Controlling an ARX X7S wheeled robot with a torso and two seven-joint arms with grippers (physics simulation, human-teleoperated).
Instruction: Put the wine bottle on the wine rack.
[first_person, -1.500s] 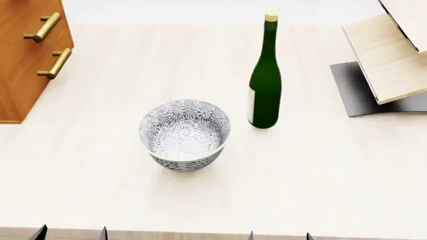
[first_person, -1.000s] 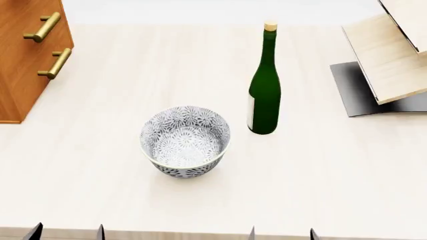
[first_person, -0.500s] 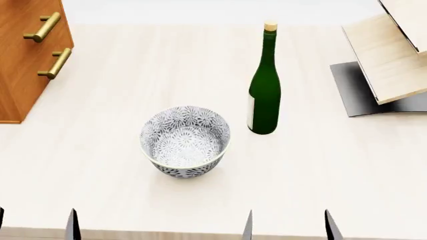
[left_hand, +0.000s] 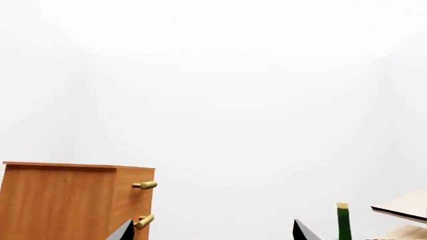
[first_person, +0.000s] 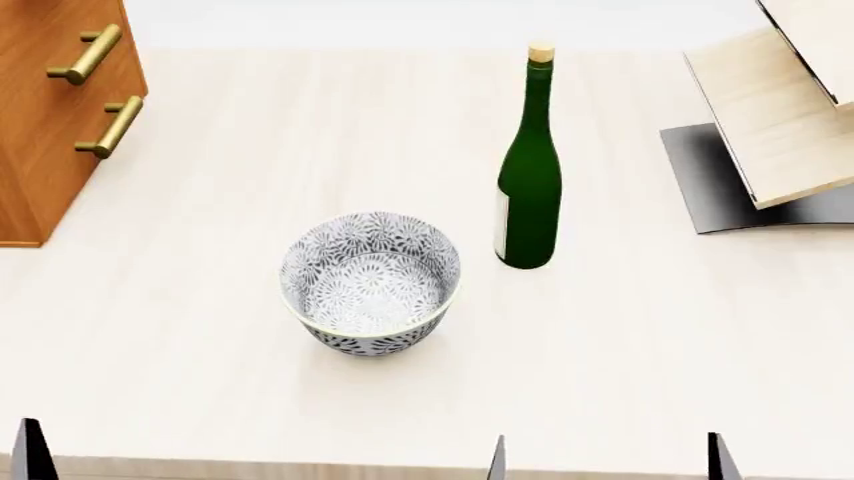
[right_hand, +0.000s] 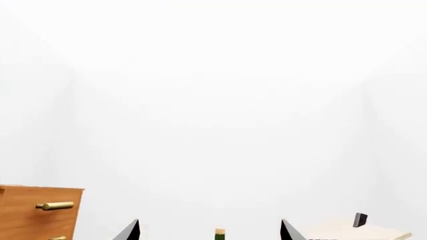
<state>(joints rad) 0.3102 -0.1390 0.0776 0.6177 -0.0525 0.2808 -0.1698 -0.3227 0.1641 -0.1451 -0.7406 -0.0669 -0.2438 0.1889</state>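
The wine bottle (first_person: 530, 170) stands upright on the pale table, dark green with a tan cork. It also shows in the left wrist view (left_hand: 343, 223) and the right wrist view (right_hand: 219, 234). The wine rack (first_person: 781, 110) stands to its right, its slanted pale boards on a grey base. My right gripper (first_person: 607, 462) is open at the table's near edge, well short of the bottle and in line with it (right_hand: 210, 232). My left gripper (left_hand: 212, 234) is open and empty; only one fingertip (first_person: 30, 455) shows in the head view.
A patterned blue-white bowl (first_person: 370, 283) sits left of and nearer than the bottle. A brown drawer cabinet (first_person: 54, 110) with brass handles stands at the far left. The rack's top edge shows in both wrist views (left_hand: 403, 207) (right_hand: 347, 230).
Both grippers' fingertips have spread apart at the near table edge and risen a little. The left gripper's tips have shifted left. The bottle and bowl have shifted slightly lower in the head view; the rack has not moved.
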